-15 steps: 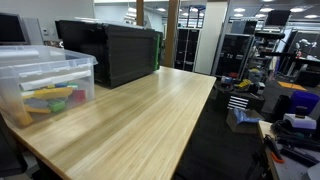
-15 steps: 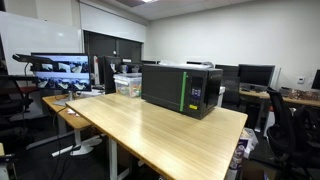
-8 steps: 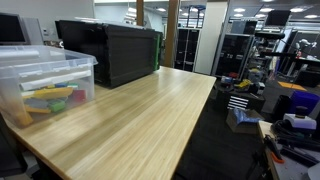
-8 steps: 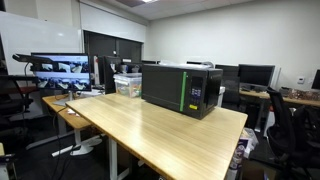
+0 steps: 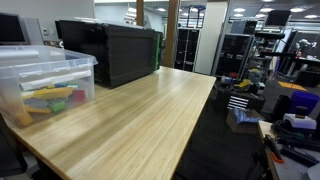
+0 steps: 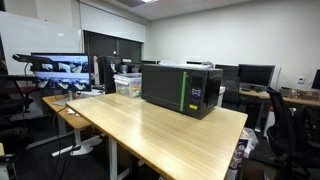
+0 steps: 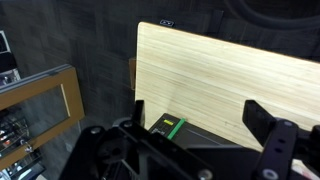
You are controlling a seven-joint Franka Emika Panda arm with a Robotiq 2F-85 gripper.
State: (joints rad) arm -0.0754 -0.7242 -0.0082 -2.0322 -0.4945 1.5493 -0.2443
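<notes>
Spread wide at the jaws, with nothing between them. Belonging to a Robotiq gripper (image 7: 195,115) hung high above a black microwave (image 7: 172,127) and apart from it, with the light wooden table (image 7: 230,75) beyond. Seen only in the wrist view; no sign of the arm in either exterior view.

Standing toward one end of that table (image 5: 140,120) in both exterior views, door shut: the same microwave (image 5: 110,52) (image 6: 182,88), near a clear plastic bin (image 5: 45,85) of coloured pieces. Cannot tell whether touching the bin or just beside it.

Hard to place the fingers (image 7: 270,128) over the casing exactly. Dim down there, and probably the oven's front trim in that green strip, though not certain.

Could strike the top panel with one fingertip if lowered straight at this spread. Could catch the front edge instead and shove the oven along the smooth wood toward the bin. Might scrape the door if brought in off-centre. Risks a hard landing if judged from the wrist view alone, without an outside look at the clearance.
</notes>
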